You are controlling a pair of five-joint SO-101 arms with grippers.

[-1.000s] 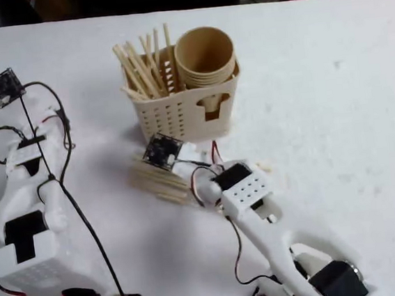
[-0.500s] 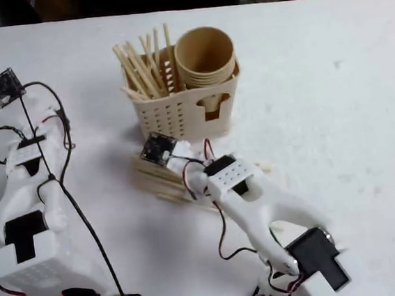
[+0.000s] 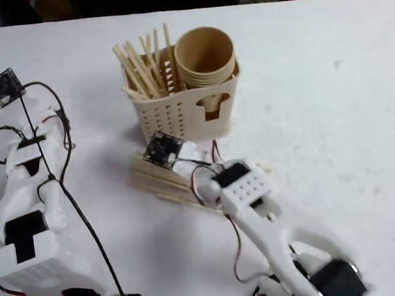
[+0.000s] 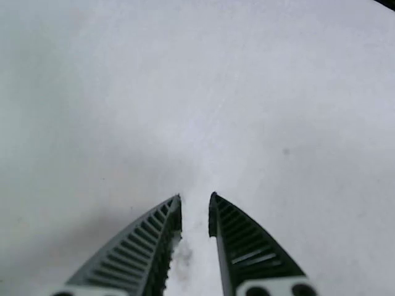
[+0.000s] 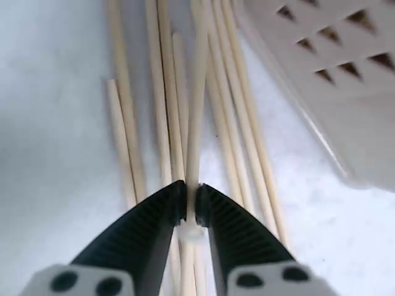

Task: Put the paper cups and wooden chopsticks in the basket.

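Note:
A cream slotted basket (image 3: 180, 114) stands at the middle of the table, holding stacked paper cups (image 3: 204, 53) and a bunch of wooden chopsticks (image 3: 144, 69). Several loose chopsticks (image 3: 157, 180) lie on the table just in front of it. The right arm (image 3: 240, 186) hangs over them. My right gripper (image 5: 190, 192) is shut on one chopstick (image 5: 196, 123) of the loose pile, close beside the basket wall (image 5: 321, 74). The left arm (image 3: 28, 206) rests at the table's left side. Its gripper (image 4: 194, 200) is over bare table, jaws nearly together with nothing between them.
A small camera board (image 3: 5, 87) and black cables (image 3: 69, 195) trail from the left arm. White tabletop (image 3: 333, 107) stretches to the right of the basket. A short wooden piece (image 3: 262, 165) lies by the right arm.
The right arm's rear swung out and back, and its wrist shifted slightly left then returned over the loose chopsticks. The left arm kept still.

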